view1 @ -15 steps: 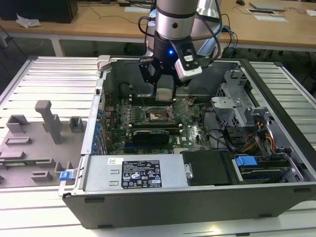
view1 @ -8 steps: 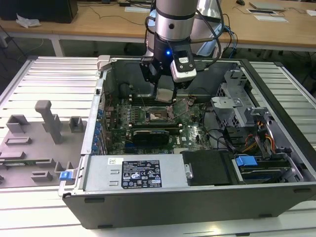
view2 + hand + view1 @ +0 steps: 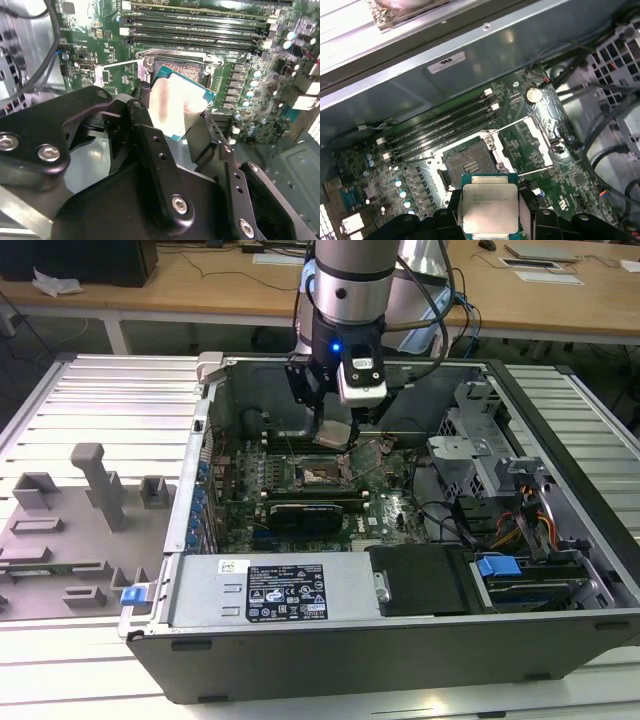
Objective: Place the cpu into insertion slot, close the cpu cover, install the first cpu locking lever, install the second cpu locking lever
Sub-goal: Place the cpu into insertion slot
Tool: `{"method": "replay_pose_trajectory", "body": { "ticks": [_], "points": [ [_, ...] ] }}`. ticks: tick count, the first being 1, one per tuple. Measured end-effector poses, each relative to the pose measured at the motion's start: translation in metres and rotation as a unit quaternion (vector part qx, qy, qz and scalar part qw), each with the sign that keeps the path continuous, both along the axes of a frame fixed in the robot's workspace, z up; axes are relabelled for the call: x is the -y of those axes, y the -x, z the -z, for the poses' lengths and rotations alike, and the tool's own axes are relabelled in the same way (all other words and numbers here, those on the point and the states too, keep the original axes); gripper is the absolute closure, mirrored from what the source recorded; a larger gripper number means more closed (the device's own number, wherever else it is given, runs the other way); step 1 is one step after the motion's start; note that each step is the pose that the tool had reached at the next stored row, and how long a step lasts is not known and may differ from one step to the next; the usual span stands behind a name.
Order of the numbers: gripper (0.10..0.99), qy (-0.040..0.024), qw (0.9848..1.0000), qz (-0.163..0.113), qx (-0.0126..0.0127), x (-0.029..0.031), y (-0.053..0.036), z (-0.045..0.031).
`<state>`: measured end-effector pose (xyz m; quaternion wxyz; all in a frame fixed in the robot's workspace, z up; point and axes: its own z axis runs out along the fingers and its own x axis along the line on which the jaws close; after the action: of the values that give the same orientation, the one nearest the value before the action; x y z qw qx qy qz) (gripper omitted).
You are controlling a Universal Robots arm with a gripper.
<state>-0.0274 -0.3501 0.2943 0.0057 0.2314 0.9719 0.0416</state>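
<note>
- Pincer (image 3: 489, 216) is closed on the cpu (image 3: 489, 205), which is gripped by two opposite edges between black fingers (image 3: 451, 212). Its dull metal top is turned towards the first wrist cam.
- In the second wrist view the cpu (image 3: 177, 102) is seen from the other side, w/ its green edge visible, clamped in the pincer (image 3: 176, 117).
- The cpu is held in the air just above the insertion slot (image 3: 469, 162), apart from it. The slot is left open, contact field exposed and nothing seated in it.
- In the exterior view the pincer (image 3: 335, 432) w/ the cpu (image 3: 334, 434) is hung over the insertion slot (image 3: 322, 476), inside the open pc case (image 3: 560, 440).
- The cpu cover (image 3: 530, 144) appears to be swung open beside the slot, on the side away from the memory slots (image 3: 445, 120). The angle is poor, so its exact tilt can't be told.
- A thin metal rod (image 3: 512, 124) is seen raised along the cover's edge.
- The slot (image 3: 177, 67) is bordered by the long memory slots (image 3: 200, 25) on the green board.
- A black fan card (image 3: 315, 512) is mounted near the slot, on the side towards the exterior cam.
- The case is laid on a ribbed metal worktop (image 3: 100, 390). Grey holders (image 3: 95, 485) are set on it at the exterior view's left.
</note>
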Motion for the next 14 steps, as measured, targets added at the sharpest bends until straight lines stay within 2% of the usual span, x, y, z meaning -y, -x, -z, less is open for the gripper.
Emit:
{"method": "replay_pose_trajectory", "body": {
  "ticks": [2, 6, 11, 13, 14],
  "points": [
    [0.549, 0.0005, 0.9997, 0.025, 0.0, 0.0, 0.0, 0.0005],
    [0.549, 0.0014, 0.9985, 0.054, 0.0, 0.0, 0.0, 0.0011],
    [0.549, 0.0021, 0.9953, 0.097, 0.0, 0.0, 0.0, 0.0019],
    [0.549, 0.0021, 0.9937, 0.112, 0.0, 0.0, 0.0, 0.0023],
    [0.549, 0.0021, 0.9925, 0.123, -0.0001, 0.0, 0.0, 0.0025]
  ]
}}
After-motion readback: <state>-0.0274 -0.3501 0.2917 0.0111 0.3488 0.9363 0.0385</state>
